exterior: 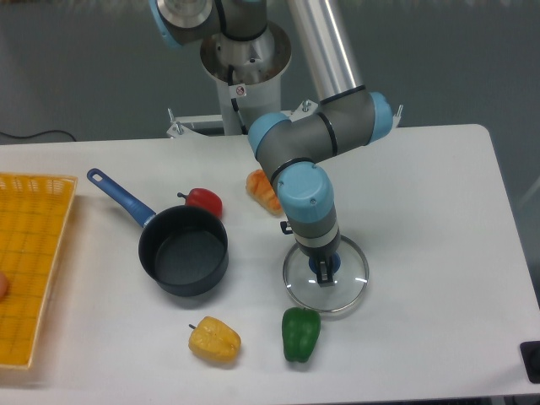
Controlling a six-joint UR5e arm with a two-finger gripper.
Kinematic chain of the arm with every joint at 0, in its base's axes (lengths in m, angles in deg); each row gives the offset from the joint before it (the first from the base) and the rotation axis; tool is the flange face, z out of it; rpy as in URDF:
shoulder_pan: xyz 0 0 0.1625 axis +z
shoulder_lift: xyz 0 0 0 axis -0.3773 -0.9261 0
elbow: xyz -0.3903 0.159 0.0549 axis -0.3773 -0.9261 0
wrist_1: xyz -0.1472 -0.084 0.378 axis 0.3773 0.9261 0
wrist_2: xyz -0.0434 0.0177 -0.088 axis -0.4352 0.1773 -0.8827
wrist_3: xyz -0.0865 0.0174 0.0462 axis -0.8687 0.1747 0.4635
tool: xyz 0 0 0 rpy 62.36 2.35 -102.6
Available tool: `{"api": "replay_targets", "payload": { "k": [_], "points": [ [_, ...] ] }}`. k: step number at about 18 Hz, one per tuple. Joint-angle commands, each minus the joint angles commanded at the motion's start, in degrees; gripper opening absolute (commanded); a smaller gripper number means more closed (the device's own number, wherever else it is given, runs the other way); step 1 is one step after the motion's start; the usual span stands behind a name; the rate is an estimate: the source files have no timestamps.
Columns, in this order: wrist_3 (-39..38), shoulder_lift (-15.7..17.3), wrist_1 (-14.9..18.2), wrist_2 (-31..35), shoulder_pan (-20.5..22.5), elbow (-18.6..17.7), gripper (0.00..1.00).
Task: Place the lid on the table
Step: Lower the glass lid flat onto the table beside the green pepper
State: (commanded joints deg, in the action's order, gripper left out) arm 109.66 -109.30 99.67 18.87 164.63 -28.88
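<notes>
The round glass lid (346,287) with its silver rim lies flat on the white table (439,219), right of centre. My gripper (325,272) points straight down over the lid's middle, its fingers standing on either side of the small blue knob (326,264). The arm's wrist hides most of the fingers, so how they stand on the knob does not show. The dark saucepan (184,250) with the blue handle stands empty to the left of the lid, apart from it.
A green pepper (300,334) lies just in front of the lid, a yellow pepper (214,340) further left. A red pepper (203,201) and a croissant (263,190) sit behind the pan and arm. A yellow grid tray (29,261) lies at the left edge.
</notes>
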Motion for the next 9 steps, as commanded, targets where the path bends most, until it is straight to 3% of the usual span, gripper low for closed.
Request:
{"api": "replay_targets", "payload": {
  "k": [9],
  "points": [
    [0.01, 0.18, -0.17, -0.09, 0.01, -0.79, 0.56]
  ]
}}
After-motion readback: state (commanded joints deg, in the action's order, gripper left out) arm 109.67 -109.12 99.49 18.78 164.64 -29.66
